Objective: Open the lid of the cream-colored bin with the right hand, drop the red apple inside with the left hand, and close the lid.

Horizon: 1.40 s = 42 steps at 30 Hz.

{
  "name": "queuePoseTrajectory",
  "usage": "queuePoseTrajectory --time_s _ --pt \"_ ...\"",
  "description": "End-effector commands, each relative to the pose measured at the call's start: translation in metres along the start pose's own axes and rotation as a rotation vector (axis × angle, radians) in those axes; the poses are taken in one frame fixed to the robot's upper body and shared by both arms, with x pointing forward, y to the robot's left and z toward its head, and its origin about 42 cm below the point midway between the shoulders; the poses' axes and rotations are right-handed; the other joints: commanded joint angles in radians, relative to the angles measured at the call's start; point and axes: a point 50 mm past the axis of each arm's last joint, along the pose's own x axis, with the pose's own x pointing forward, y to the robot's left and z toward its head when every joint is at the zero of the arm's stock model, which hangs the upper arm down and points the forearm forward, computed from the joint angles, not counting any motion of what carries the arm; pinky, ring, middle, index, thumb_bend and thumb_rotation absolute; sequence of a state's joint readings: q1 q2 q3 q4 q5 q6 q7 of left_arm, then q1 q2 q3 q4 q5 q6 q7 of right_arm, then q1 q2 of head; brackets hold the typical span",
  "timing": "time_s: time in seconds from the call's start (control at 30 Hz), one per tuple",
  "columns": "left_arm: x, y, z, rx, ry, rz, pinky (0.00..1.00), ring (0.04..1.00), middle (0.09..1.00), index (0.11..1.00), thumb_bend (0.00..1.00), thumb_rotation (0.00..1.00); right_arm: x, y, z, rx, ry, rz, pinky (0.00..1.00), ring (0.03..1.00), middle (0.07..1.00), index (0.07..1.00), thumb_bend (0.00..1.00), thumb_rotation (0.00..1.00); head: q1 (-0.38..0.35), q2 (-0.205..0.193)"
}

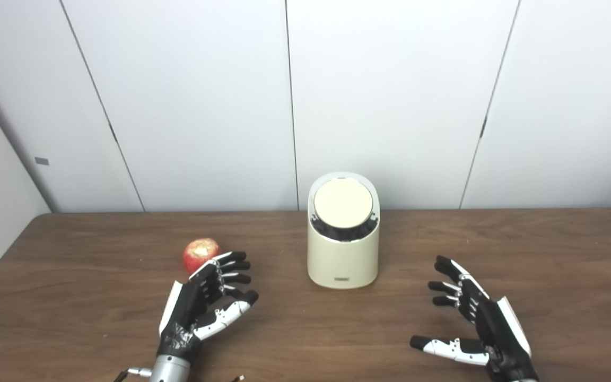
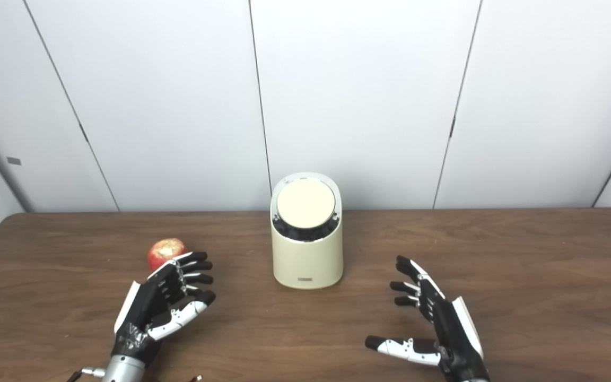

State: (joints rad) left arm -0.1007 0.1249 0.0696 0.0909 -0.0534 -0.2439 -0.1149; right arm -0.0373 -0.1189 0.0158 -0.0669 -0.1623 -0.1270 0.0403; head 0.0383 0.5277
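The cream-colored bin [image 1: 343,233] is standing upright mid-table on the wooden table [image 1: 72,297], its round lid [image 1: 343,204] sitting shut and tilted toward us. The left hand [image 1: 202,300] is hovering with fingers spread, holding nothing, just beside the red apple [image 1: 200,253]. The right hand [image 1: 475,323] is waiting open and empty, well apart from the bin.

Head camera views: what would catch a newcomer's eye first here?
The cream-colored bin stands mid-table with its round lid shut. A red apple lies to its left, just beyond the open left hand. The right hand hangs open over the table's right side, holding nothing.
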Motion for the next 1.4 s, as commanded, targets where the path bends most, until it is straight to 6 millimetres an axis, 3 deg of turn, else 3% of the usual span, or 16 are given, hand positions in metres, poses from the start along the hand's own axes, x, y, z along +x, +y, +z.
queuePoseTrajectory --time_s 0.0,0.5,0.63,0.67,0.8,1.0,1.17,1.37 --pt "-0.004 0.004 -0.002 0.013 -0.008 0.005 0.51 0.650 0.727 0.761 0.66 0.16 0.008 0.000 0.014 0.013 -0.071 -0.010 0.70 0.787 0.892 0.879 0.74 0.09 0.000 0.001" --pt "-0.002 0.001 -0.004 0.015 -0.009 -0.011 0.51 0.640 0.712 0.759 0.65 0.13 0.009 0.000 0.012 0.016 -0.072 -0.011 0.70 0.787 0.888 0.878 0.74 0.10 0.001 -0.010" --pt "0.000 0.001 -0.008 0.012 -0.008 -0.015 0.51 0.636 0.712 0.760 0.64 0.13 0.018 0.001 0.015 0.002 -0.093 -0.012 0.71 0.796 0.882 0.886 0.73 0.23 -0.003 -0.027" --pt "0.002 0.000 -0.010 0.008 -0.008 -0.016 0.51 0.637 0.714 0.761 0.64 0.13 0.022 0.001 0.018 -0.007 -0.105 -0.017 0.70 0.790 0.879 0.887 0.72 0.27 -0.007 -0.032" --pt "0.006 -0.001 -0.015 0.004 -0.002 -0.017 0.50 0.634 0.715 0.765 0.63 0.10 0.046 0.003 0.034 -0.086 -0.161 -0.029 0.63 0.771 0.874 0.879 0.72 0.29 -0.019 -0.042" --pt "0.015 -0.004 -0.023 0.002 0.002 -0.018 0.52 0.639 0.712 0.766 0.67 0.15 0.084 -0.005 0.067 -0.218 -0.185 -0.035 0.64 0.810 0.893 0.894 0.77 0.43 -0.037 -0.060" --pt "0.021 -0.005 -0.028 -0.003 0.003 -0.014 0.53 0.650 0.714 0.769 0.67 0.14 0.123 -0.013 0.097 -0.277 -0.169 -0.047 0.67 0.821 0.909 0.892 0.80 0.43 -0.043 -0.071" --pt "0.023 -0.006 -0.030 -0.009 0.000 -0.011 0.55 0.661 0.719 0.773 0.67 0.15 0.154 -0.019 0.120 -0.278 -0.164 -0.042 0.66 0.837 0.913 0.891 0.83 0.46 -0.047 -0.074"
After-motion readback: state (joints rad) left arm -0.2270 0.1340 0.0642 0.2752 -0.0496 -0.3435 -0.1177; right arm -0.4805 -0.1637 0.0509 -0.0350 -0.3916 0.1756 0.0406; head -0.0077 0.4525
